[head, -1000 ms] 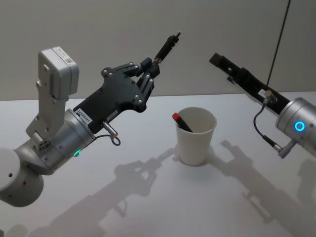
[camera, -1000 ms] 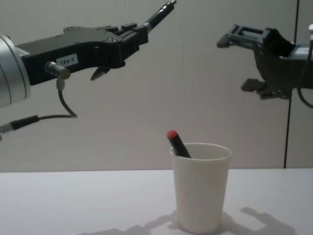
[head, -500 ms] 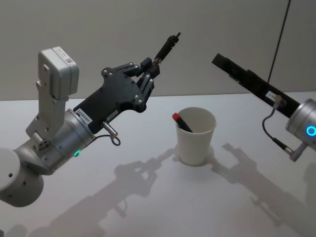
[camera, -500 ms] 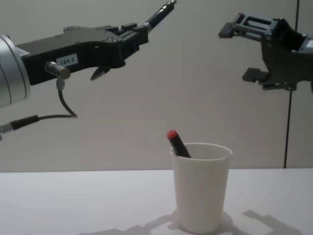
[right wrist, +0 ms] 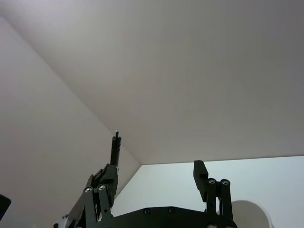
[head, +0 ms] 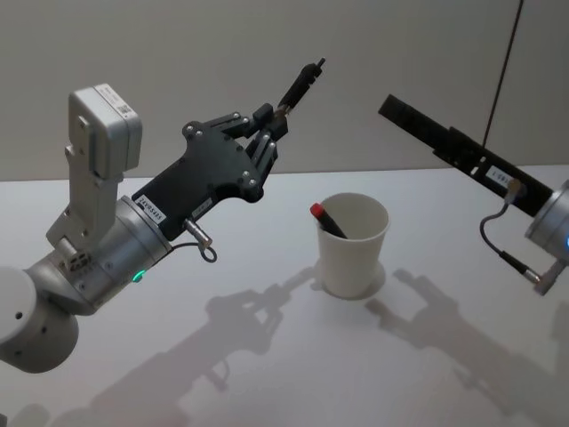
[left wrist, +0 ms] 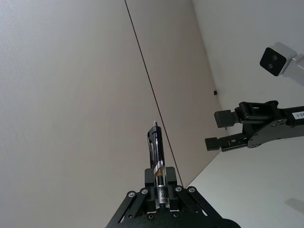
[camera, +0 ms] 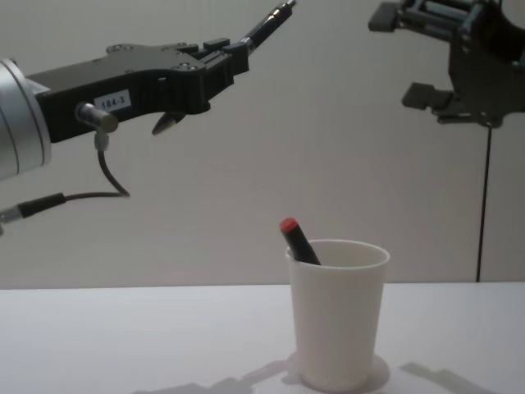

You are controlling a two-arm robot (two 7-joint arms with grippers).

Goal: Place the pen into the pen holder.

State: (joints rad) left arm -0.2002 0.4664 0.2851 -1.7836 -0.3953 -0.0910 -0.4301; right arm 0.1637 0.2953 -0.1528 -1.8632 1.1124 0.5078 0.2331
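The pen (head: 299, 83) is pinched around its middle in my left pincer (head: 270, 125), closed firmly on the barrel. Its click-button end points up and away, high above the table (head: 267, 356) and to the left of the pen holder (head: 354, 258). That grip and pose are exactly as they were a second ago; nothing on my left side has moved. The pen holder stands upright on the table, right of the middle, and a red-capped marker (head: 325, 219) leans against its left rim. What has changed is my right pincer (camera: 406, 53): empty, with its fingers spread wide, it has climbed higher and drawn off to the right, so it is now well apart from both the pen and the cup. I take that to mean the space over the cup mouth is being cleared. The pen is not yet in, so my left arm probably has to swing right, tip it downward, and release.
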